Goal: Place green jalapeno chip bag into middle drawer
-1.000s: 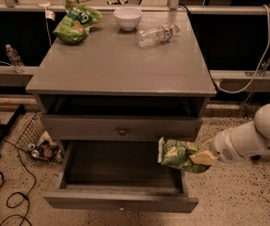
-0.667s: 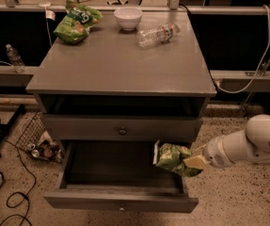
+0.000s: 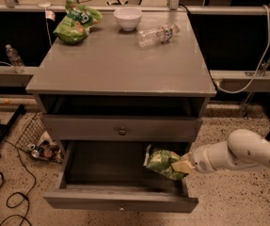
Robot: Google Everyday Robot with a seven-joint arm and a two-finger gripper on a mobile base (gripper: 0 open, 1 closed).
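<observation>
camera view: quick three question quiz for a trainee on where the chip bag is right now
1. True or false: the gripper, jaws shut on the green jalapeno chip bag, is at the right end of the open middle drawer.
2. On the cabinet top, what sits between the brighter green bag and the plastic bottle? A) white bowl B) mug C) can
3. Fill in: the arm enters from the picture's ___ edge.
Key: 1 true; 2 A; 3 right.
</observation>
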